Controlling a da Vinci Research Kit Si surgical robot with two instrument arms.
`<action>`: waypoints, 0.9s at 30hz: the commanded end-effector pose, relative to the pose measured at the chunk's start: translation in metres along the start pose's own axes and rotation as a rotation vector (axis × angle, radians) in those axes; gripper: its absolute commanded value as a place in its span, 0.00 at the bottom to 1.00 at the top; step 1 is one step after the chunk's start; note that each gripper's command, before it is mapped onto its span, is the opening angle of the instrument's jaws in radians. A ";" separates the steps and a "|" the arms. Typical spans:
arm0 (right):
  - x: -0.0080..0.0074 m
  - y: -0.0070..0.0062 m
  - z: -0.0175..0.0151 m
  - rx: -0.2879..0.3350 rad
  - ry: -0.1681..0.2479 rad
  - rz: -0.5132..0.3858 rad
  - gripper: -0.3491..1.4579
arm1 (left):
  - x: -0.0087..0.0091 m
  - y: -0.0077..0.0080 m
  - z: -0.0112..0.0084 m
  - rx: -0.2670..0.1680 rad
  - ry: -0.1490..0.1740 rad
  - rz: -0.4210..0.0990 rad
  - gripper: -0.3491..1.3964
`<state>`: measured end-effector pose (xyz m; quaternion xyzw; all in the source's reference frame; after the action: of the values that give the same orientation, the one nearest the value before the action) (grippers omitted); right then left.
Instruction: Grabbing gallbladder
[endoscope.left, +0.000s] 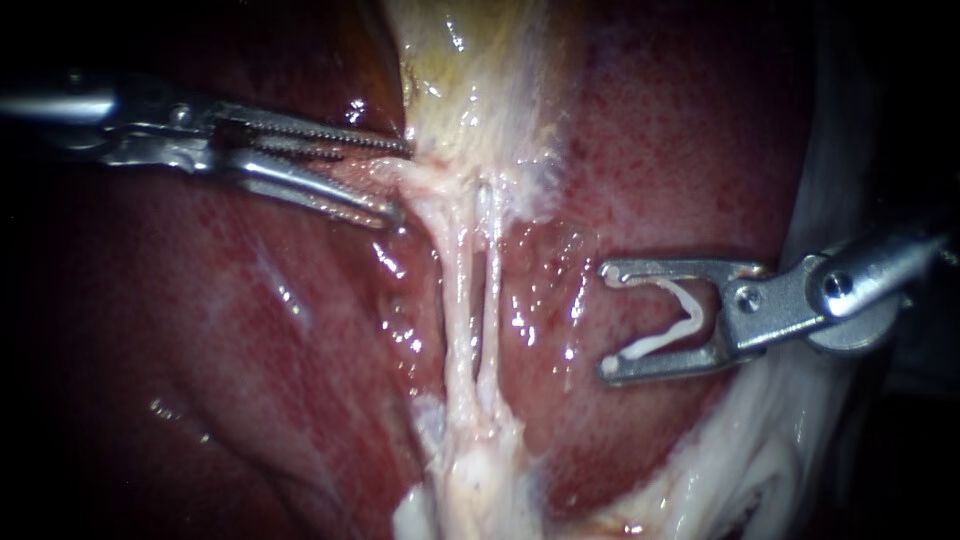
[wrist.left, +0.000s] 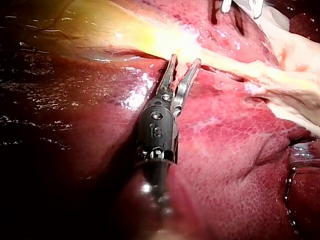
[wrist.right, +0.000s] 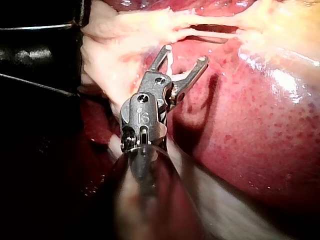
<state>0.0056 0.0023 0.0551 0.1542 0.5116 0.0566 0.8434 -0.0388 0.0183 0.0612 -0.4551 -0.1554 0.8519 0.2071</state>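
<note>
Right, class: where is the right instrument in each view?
Endoscope: right instrument enters from the right, clip held in its jaws, beside the pale tubes.
Left wrist: only its jaw tips show, beyond the left instrument.
Right wrist: its own instrument, jaws just short of the tubes.
Landmark: the tubes.

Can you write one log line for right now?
left instrument: open, tips at gallbladder, not gripping | right instrument: holding clip, over liver, apart from tubes
</note>
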 end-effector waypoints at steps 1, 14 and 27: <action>0.0000 0.0000 0.0000 0.000 0.000 0.000 0.46 | 0.0001 0.0000 -0.0001 0.001 -0.001 -0.001 0.19; 0.0000 0.0000 0.0000 0.000 0.000 0.000 0.46 | 0.0000 -0.0001 -0.0016 -0.012 -0.064 -0.062 0.00; 0.0000 -0.0001 -0.0001 0.000 0.000 0.000 0.46 | 0.0073 -0.0010 -0.0107 0.004 -0.025 -0.123 0.00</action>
<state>0.0054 0.0022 0.0550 0.1543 0.5116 0.0564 0.8433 -0.0330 0.0237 0.0506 -0.4325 -0.1842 0.8439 0.2586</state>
